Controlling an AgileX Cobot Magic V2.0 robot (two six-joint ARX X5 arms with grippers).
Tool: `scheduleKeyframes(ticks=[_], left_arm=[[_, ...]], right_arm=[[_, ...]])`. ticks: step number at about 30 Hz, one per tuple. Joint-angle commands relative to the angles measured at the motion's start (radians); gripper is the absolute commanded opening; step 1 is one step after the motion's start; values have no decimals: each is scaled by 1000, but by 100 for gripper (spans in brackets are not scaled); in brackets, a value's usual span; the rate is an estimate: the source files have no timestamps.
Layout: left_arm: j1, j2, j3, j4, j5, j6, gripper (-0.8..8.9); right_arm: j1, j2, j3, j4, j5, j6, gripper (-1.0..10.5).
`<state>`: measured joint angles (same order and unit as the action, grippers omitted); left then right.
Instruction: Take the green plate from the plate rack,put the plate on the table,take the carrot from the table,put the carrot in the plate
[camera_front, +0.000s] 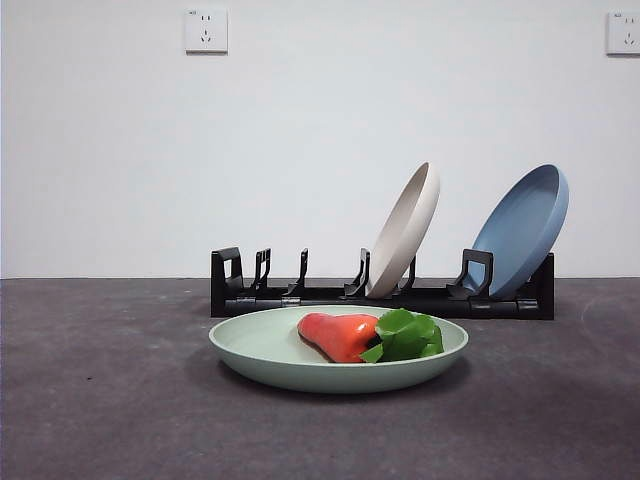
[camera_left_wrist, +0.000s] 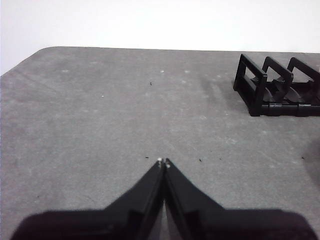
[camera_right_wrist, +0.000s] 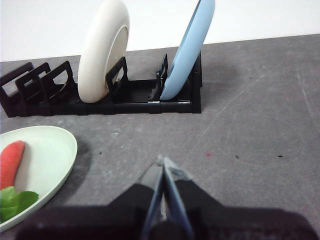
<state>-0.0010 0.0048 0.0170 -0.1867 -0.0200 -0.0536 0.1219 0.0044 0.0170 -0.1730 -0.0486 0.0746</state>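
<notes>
Green plate (camera_front: 262, 347) lies on the bench (camera_front: 100, 400) before the plate rack (camera_front: 330, 298), carrot (camera_front: 338, 335) inside; my left tool (camera_left_wrist: 163, 161) and right tool (camera_right_wrist: 162, 160) are pressed together, empty, so nothing seems left.

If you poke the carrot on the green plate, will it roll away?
Probably not far. The carrot is stubby and tapered, so it would likely curve rather than roll straight. The green plate has a raised rim that should stop it, and the leaves may drag.
</notes>
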Motion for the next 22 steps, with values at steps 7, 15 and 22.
scheduleKeyframes(ticks=[7,15,22], left_arm=[[3,-3,-12,5,-3,-6,-3],[3,-3,-12,5,-3,-6,-3],[3,-3,-12,5,-2,-6,-3]], right_arm=[[-3,-3,-10,-8,3,24,1],[-3,-3,-10,-8,3,24,1],[-3,-3,-10,-8,3,23,1]])
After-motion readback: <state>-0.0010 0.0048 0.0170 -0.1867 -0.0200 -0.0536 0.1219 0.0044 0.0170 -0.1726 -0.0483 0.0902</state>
